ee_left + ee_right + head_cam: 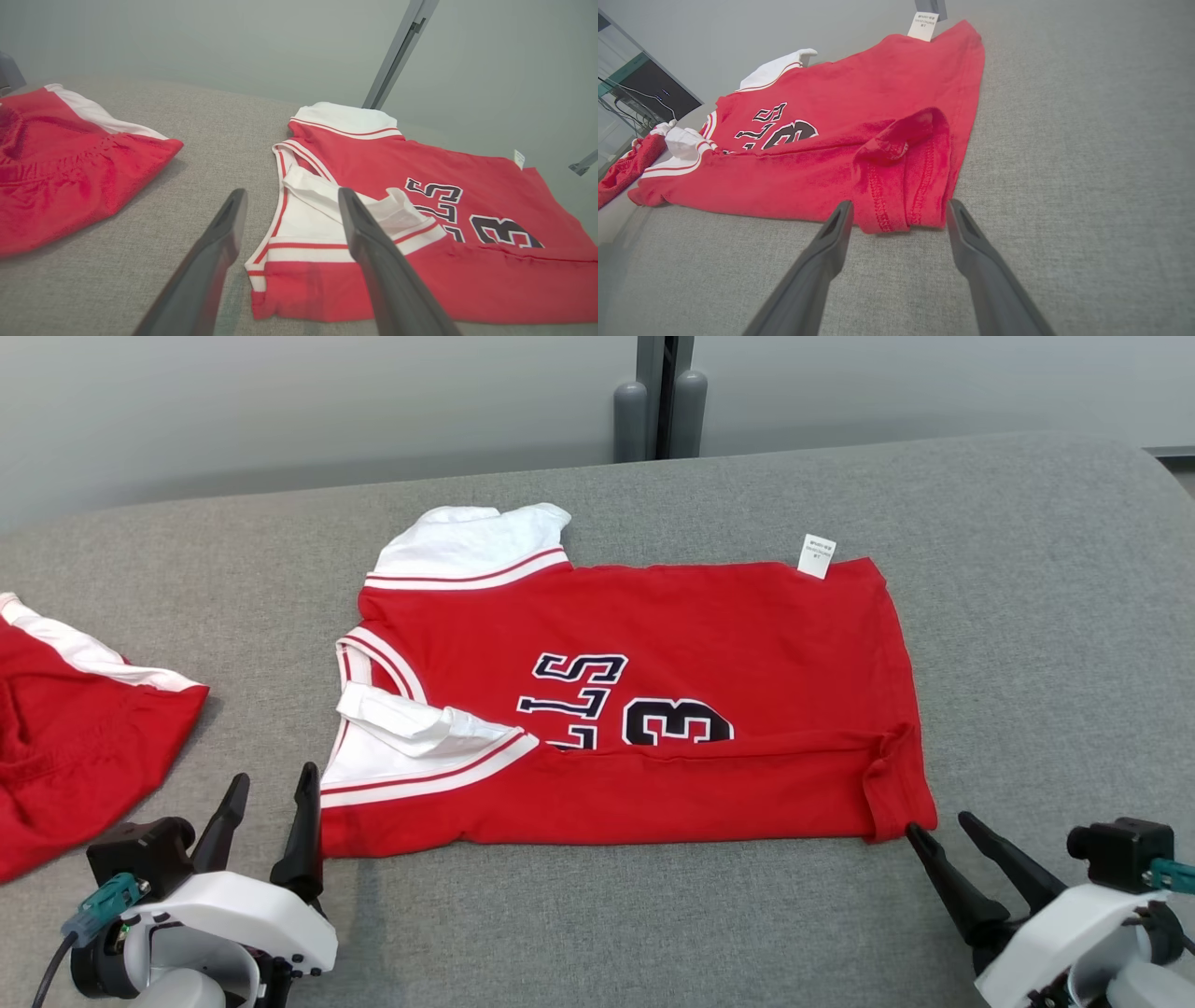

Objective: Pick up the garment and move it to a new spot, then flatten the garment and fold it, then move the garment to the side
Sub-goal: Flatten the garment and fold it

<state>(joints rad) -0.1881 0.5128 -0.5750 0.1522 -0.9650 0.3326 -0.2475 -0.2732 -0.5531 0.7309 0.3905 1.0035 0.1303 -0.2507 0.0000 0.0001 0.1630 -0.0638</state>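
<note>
Overall, the grey fabric-covered table [1027,616] carries the red jersey [728,644] at its centre. The jersey's long axis runs left to right across the head view, with the white-trimmed shoulder end toward the robot's left and the hem toward its right. The near long edge is folded over toward the middle and covers the lower part of the black lettering and numeral, so the print cannot be read in full. A second red garment [75,737] with a white band lies well apart at the left; it is cut off by the head view's edge, and the left wrist view shows more of it. The left gripper [274,775] sits just beside the jersey's near shoulder corner, jaws spread and holding nothing. In its wrist view one finger overlaps the white armhole panel, and contact cannot be confirmed. The right gripper [937,822] sits at the near hem corner, jaws likewise spread and empty. Its wrist view shows that corner curled upward with the hem stitching exposed, a detail the head view barely resolves. A white tag [816,556] projects from the far edge near the hem; its text is too small to read.
</note>
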